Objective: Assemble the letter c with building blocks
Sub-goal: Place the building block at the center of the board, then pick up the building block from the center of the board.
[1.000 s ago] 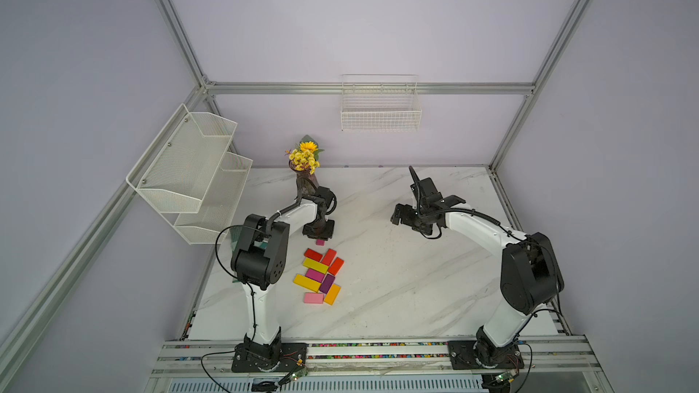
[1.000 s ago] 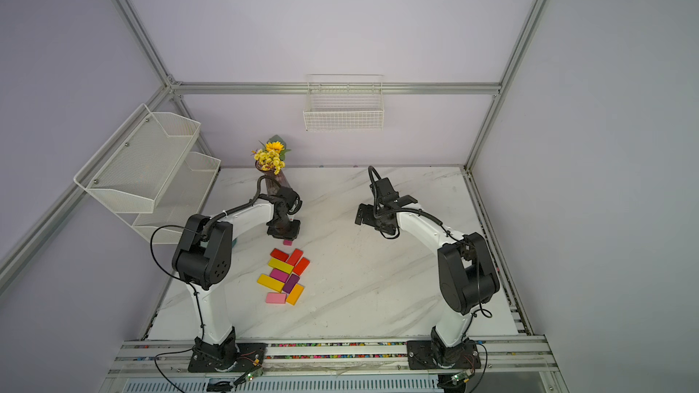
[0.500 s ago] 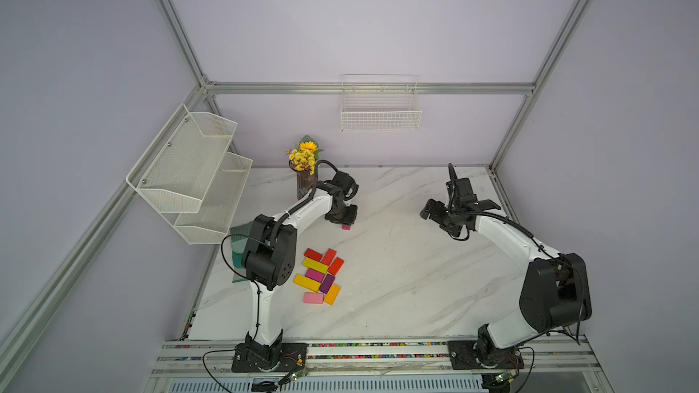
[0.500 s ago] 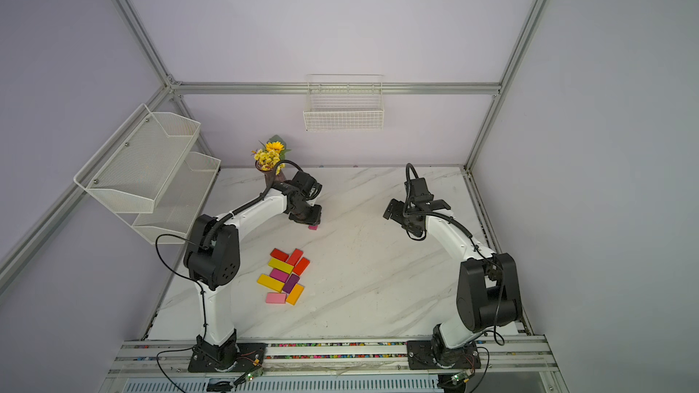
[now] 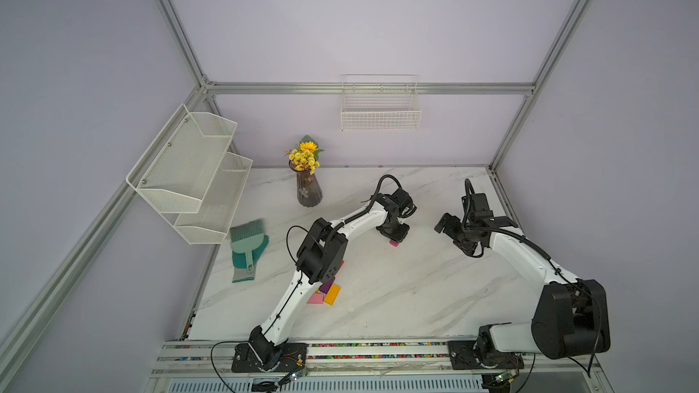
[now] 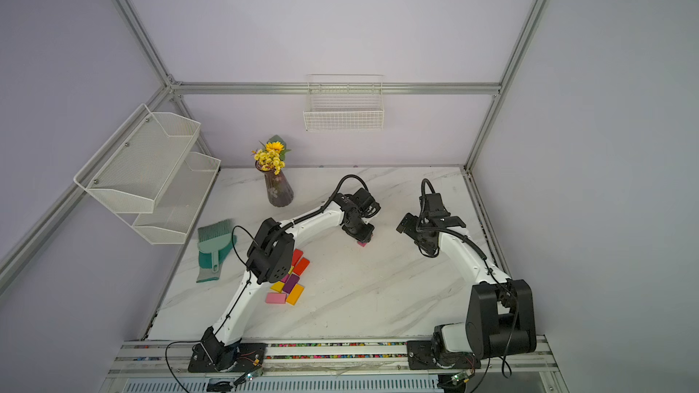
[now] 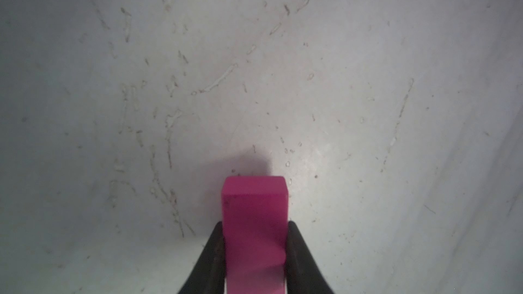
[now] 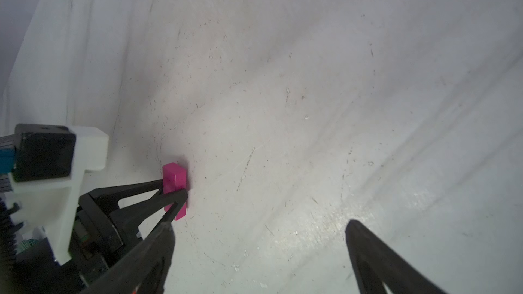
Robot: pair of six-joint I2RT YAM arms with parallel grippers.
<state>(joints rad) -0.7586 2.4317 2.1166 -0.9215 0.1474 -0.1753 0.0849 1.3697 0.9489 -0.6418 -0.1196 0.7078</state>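
Note:
My left gripper (image 5: 395, 237) is shut on a magenta block (image 7: 254, 207), held on end with its lower end at or just above the marble table (image 5: 397, 296) near the middle. That magenta block (image 8: 174, 175) also shows in the right wrist view, pinched between the left fingers (image 8: 175, 195). To its right my right gripper (image 8: 259, 223) stands open and empty over bare marble. The other building blocks (image 6: 291, 283), red, orange, yellow, purple and pink, lie in a cluster at the front left. In a top view the left arm's elbow hides part of this cluster (image 5: 327, 293).
A dark vase of yellow flowers (image 5: 308, 190) stands at the back. A teal brush and dustpan (image 5: 247, 247) lie at the left edge under a white mesh shelf (image 5: 196, 179). A wire basket (image 5: 380, 107) hangs on the back wall.
The left arm has carried the magenta block from beside the cluster rightward to mid-table. The right arm has drawn back to the right, jaws still open.

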